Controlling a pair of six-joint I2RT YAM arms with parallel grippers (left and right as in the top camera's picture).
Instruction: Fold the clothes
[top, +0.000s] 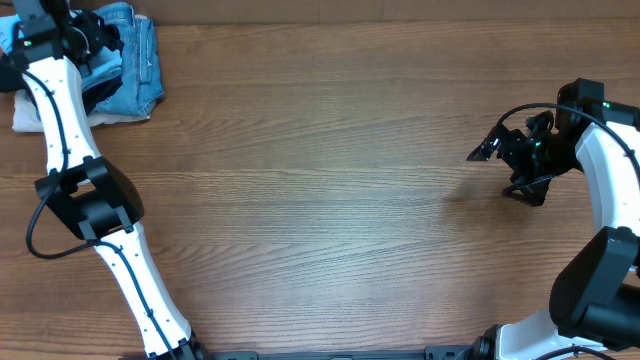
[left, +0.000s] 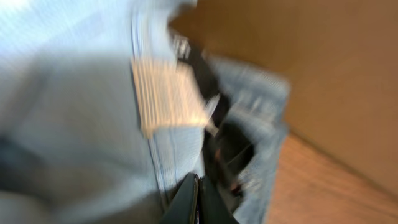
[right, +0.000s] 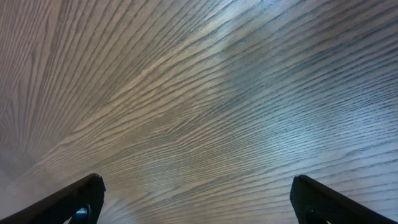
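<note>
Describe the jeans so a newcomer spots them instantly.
Start at the wooden table's far left corner, where a clothes heap lies under the left arm. The jeans are its faded blue denim piece with stitched seams, beside a black garment and white cloth.

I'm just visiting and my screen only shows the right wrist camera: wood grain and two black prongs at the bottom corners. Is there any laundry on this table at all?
Observer: Yes. The overhead view shows a heap of clothes in the far left corner of the table, blue jeans among them.
Operator: Is anything reaching for it?
Observer: The left arm stretches over to it; its blurred wrist view shows the left gripper shut, denim just ahead.
Operator: And my prongs?
Observer: That's the right gripper, open, over bare table at the opposite side, far from the heap.
</note>
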